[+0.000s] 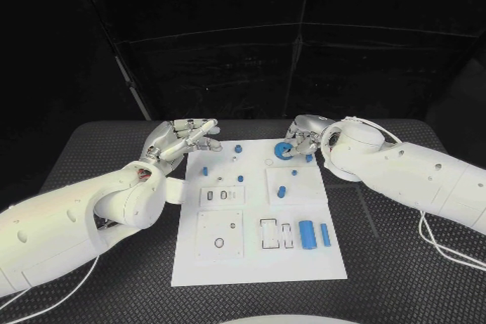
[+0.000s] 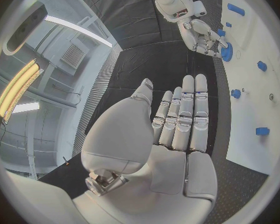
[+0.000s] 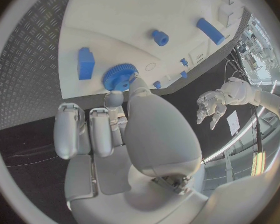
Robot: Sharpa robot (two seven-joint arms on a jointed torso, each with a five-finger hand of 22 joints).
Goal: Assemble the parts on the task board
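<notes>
The white task board lies in the middle of the table. A blue gear sits near its far edge, and my right hand pinches it between thumb and a finger. In the right wrist view the fingertips close on the gear at the board's rim. My left hand hovers by the board's far left corner, fingers straight and holding nothing; the left wrist view shows that palm bare. Small blue pegs stand on the board, and a blue cylinder and bar lie at its right.
Recessed sockets and white plates fill the board's left and middle. A blue block lies close to the gear. Black ribbed table surrounds the board, with a white cable trailing under my right arm.
</notes>
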